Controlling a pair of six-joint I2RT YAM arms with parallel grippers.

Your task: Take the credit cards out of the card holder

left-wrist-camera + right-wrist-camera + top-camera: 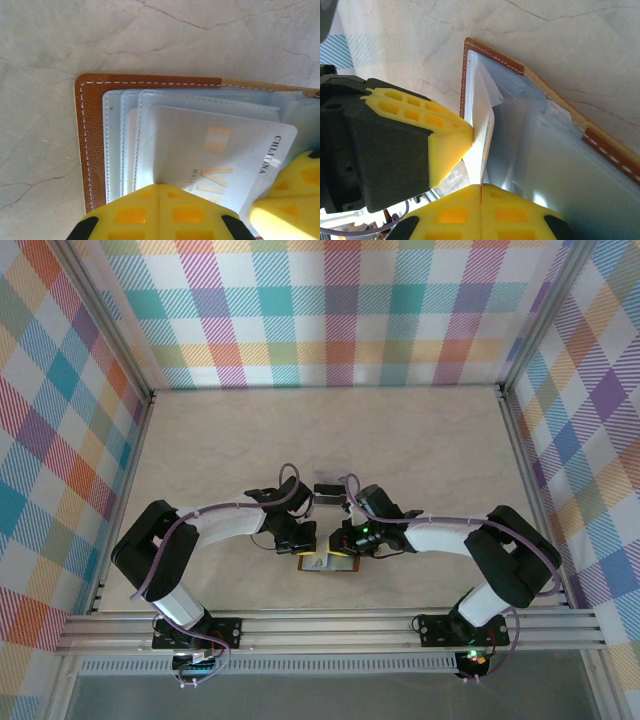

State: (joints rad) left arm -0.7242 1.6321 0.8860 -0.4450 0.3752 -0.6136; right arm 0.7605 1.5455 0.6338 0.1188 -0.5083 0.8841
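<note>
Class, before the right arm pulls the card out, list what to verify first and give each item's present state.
1. Right gripper shut on card: ok, the card's edge runs between its jaws.
2. Card partly out of its pocket: ok.
3. Holder lying open on table: ok.
4. Left gripper shut, tip against holder: ok; whether it pins it down, cannot tell.
5. More cards in other pockets: cannot tell.

Left fingers (130, 215) and right fingers (450, 217) flank the card holder (92, 150); on the tabletop (300, 440) just beyond lies a black and clear object.
</note>
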